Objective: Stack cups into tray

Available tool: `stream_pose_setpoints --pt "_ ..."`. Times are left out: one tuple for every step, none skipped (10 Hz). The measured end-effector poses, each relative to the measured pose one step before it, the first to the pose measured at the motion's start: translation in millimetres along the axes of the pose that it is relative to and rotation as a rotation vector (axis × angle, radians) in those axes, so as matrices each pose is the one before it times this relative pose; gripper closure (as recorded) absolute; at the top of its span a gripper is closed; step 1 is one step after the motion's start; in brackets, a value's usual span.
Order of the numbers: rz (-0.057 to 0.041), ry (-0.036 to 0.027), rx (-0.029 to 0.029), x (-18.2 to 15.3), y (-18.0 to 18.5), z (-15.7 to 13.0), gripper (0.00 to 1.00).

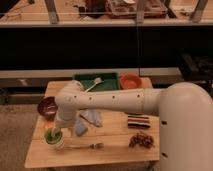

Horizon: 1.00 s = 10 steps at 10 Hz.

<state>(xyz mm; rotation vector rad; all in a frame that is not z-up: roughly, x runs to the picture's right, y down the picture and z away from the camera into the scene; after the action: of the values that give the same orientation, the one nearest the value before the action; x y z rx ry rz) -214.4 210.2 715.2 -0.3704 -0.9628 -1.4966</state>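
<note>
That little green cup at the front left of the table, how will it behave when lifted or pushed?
The cup looks like thin plastic, so it is probably light and easy to lift. Standing upright near the edge of the table, it might tip or slide off if nudged sideways. Being round, it would likely roll once tipped. The gripper sits at its rim.

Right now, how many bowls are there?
2. A maroon bowl at the left edge, an orange bowl right of the tray. The hand is at the cup. The arm may hide more.
</note>
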Motion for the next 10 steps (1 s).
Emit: stream_pose_setpoints --pt "-0.00148 -0.0088 -0.00547 -0.04 0.15 7.69 0.41" --pt "-0.00137 -0.00656 -0.00379 0.23 0.15 6.26 0.41" --pt "-0.00179 -0.00531 -0.00391 0.69 -1.14 4.41 0.41" --pt "-0.00642 -0.00766 -0.0074 0.17 -4.58 4.45 0.42" --pt "-0.01741 -0.01344 -0.01216 -1.65 -12.1 6.89 0.51" --pt "-0.00763 -0.00272 -0.00132 -0.75 -5.62 2.71 0.59" --pt "-0.00244 0.00241 0.01445 -2.22 -3.85 -1.88 0.7" --pt "-0.00256 0.00507 0.02781 -5.08 -0.96 -6.75 0.82" --pt "-0.00619 0.00199 0.02259 -4.47 -0.34 -5.53 0.9" --pt "-0.00906 0.00227 0.02616 -6.09 -0.73 -7.21 0.97"
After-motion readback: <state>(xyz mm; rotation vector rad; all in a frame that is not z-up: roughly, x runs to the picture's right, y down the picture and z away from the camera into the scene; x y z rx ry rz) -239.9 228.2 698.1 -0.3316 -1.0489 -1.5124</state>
